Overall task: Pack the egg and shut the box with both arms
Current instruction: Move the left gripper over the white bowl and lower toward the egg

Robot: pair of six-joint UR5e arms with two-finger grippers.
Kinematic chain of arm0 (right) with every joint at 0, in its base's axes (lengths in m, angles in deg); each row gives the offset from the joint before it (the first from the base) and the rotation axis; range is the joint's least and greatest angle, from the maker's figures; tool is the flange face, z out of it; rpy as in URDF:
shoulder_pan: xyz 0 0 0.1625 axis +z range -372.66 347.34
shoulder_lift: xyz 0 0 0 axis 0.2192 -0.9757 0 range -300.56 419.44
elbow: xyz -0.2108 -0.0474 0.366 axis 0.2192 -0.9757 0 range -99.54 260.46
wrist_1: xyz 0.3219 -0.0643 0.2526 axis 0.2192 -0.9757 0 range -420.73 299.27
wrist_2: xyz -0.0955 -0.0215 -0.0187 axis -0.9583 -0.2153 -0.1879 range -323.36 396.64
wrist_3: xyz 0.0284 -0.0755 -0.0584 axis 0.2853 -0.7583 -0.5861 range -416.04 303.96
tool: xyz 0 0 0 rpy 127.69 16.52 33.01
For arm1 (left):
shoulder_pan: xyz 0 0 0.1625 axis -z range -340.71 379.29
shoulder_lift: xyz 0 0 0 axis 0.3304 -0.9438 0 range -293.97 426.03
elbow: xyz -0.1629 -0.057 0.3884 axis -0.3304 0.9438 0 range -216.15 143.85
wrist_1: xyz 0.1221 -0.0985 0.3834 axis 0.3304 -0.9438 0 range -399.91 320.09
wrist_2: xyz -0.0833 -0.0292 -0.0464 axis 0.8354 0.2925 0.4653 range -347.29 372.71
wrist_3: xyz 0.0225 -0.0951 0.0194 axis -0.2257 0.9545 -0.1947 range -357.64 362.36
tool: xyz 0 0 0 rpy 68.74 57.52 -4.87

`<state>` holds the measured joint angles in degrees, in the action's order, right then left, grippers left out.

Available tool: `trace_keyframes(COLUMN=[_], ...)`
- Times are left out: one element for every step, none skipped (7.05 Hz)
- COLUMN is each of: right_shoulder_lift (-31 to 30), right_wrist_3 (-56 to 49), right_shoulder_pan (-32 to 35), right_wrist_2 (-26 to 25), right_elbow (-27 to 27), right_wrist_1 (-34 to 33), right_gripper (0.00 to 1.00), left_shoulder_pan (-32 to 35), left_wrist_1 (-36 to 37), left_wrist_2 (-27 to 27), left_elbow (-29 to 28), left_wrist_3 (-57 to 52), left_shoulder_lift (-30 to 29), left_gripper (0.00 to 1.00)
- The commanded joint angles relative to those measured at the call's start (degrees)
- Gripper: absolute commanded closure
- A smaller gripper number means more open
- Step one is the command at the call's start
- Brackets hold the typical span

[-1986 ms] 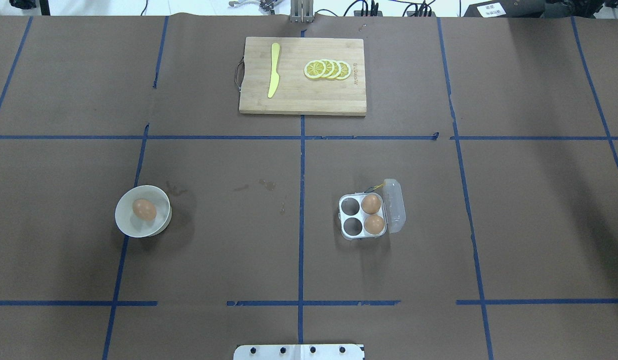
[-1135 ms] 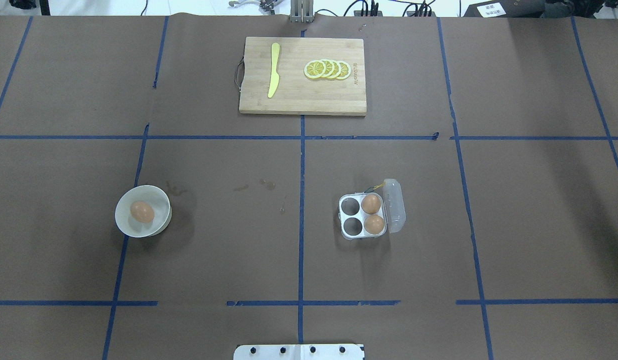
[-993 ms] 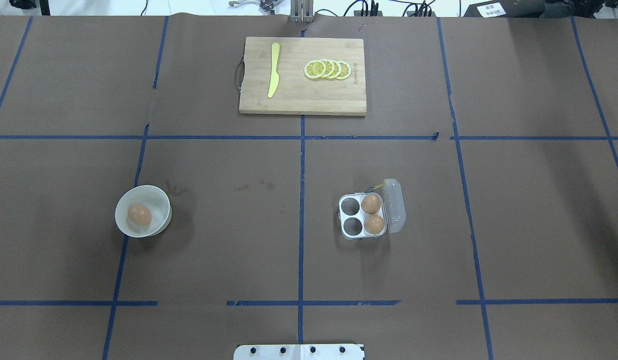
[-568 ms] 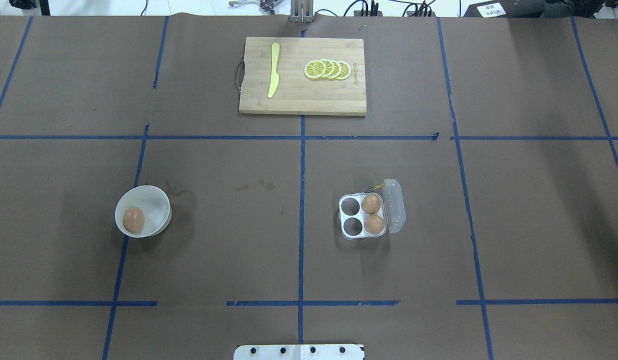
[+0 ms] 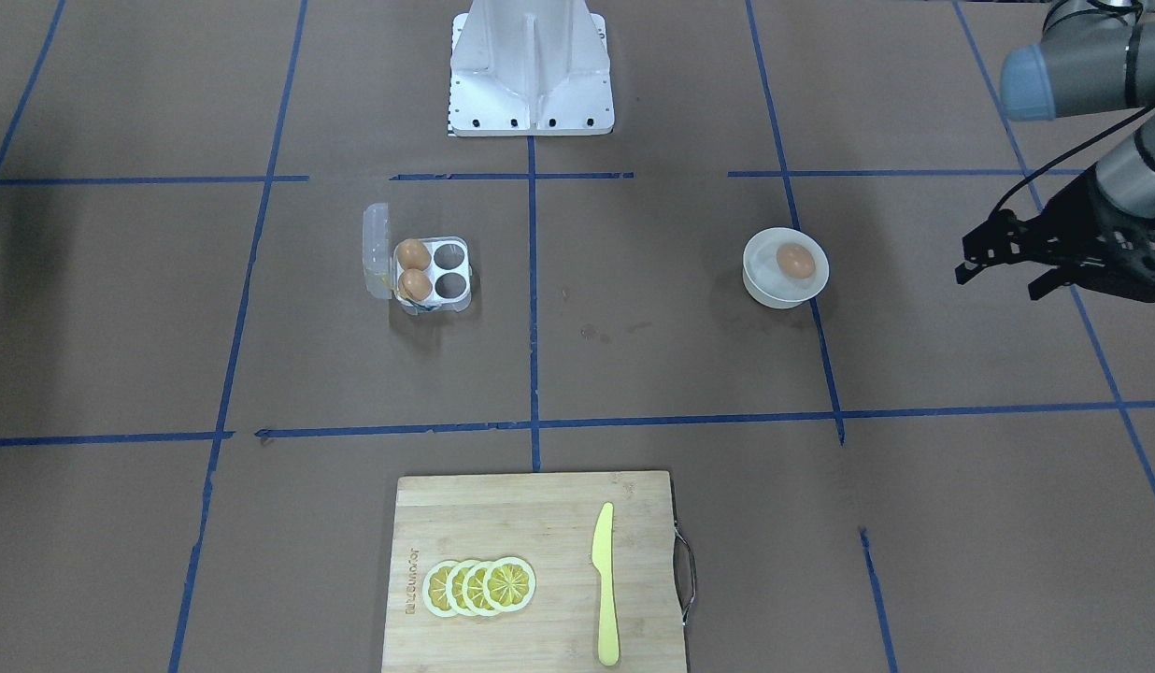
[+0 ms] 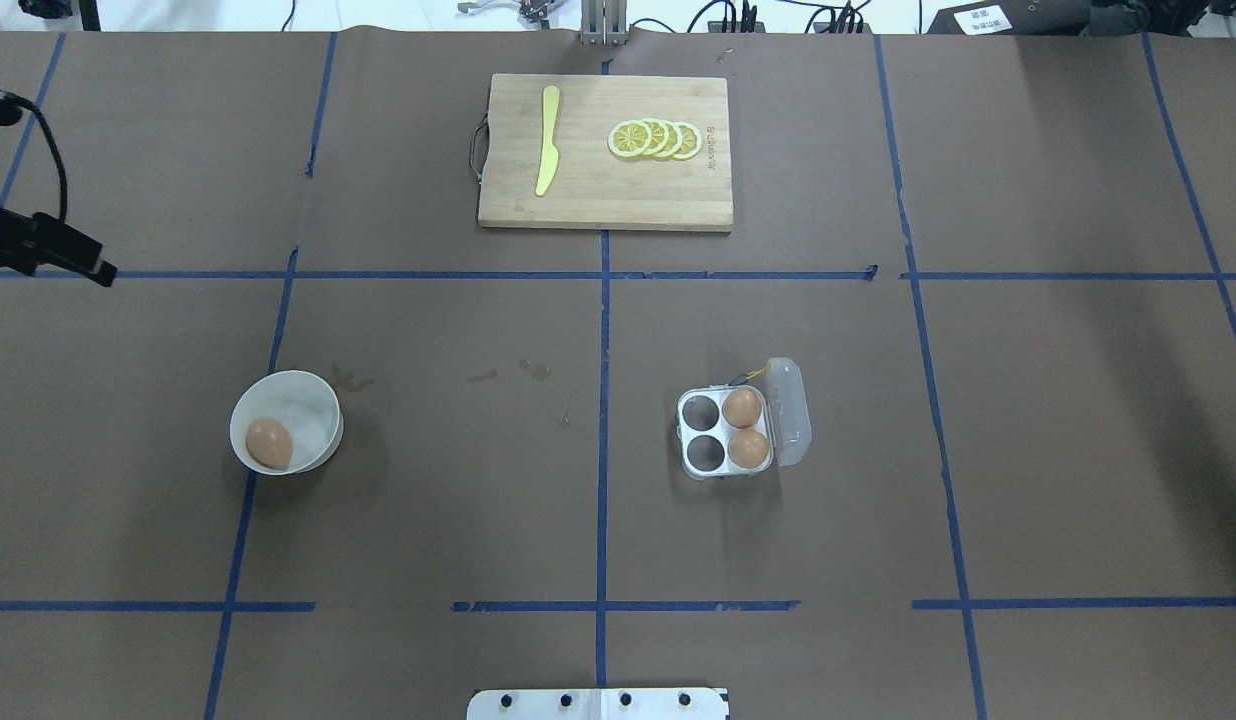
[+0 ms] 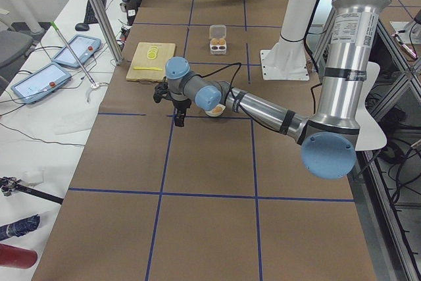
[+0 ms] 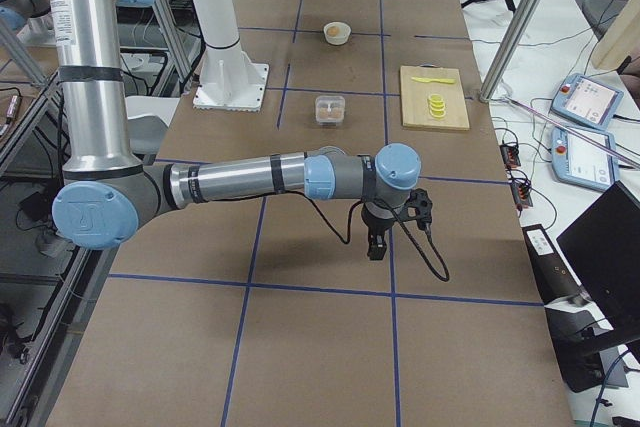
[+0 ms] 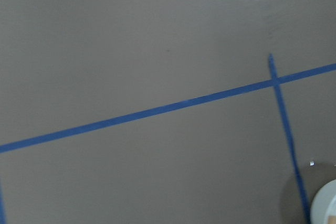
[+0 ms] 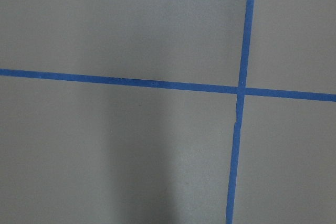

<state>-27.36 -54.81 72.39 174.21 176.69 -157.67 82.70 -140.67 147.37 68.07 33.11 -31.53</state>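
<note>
Left pincer (image 5: 996,286) entered, well apart from egg (image 5: 795,261).

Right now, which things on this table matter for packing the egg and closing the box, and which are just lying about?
For the job: egg, white bowl holding it, box with lid open.
Lying about: cutting board, yellow knife, lemon slices.

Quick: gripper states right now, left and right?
Left gripper: jaws open, holding nothing.
Right gripper: jaws open, holding nothing.
</note>
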Motion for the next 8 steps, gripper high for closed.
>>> trace_keyframes(right_shoulder_lift=[0.0, 0.0, 0.0, 0.0, 0.0, 0.1, 0.1, 0.0], right_wrist_3=[-0.1, -0.1, -0.1, -0.1, -0.1, -0.2, -0.1, 0.0], right_shoulder_pan=[-0.2, -0.4, -0.4, -0.5, -0.6, -0.9, -1.2, -1.2], right_wrist_2=[0.1, 0.1, 0.1, 0.1, 0.1, 0.1, 0.1, 0.2], right_elbow=[-0.1, -0.2, -0.3, -0.4, -0.3, -0.5, -0.5, -0.4], right_wrist_1=[0.0, 0.0, 0.0, 0.0, 0.0, 0.0, 0.0, 0.0], right_gripper=[0.00, 0.00, 0.00, 0.00, 0.00, 0.00, 0.00, 0.00], left_shoulder_pan=[-11.1, -15.0, -15.9, -19.7, -20.1, -21.2, -22.0, -22.3], left_wrist_1=[0.6, 1.3, 6.8, 17.2, 22.2, 22.9, 23.3, 25.0], left_wrist_2=[-4.4, -10.1, -10.6, -14.8, -16.3, -16.4, -16.5, -16.5], left_elbow=[1.1, 1.2, 1.3, 0.3, 0.7, 0.6, 0.9, 0.7], left_wrist_3=[14.6, 16.7, 17.0, 19.3, 21.6, 23.5, 24.8, 24.9], left_shoulder_lift=[-4.7, -6.3, -8.1, -12.9, -15.3, -15.2, -15.1, -15.1], left_gripper=[0.00, 0.00, 0.00, 0.03, 0.06, 0.06, 0.06, 0.06])
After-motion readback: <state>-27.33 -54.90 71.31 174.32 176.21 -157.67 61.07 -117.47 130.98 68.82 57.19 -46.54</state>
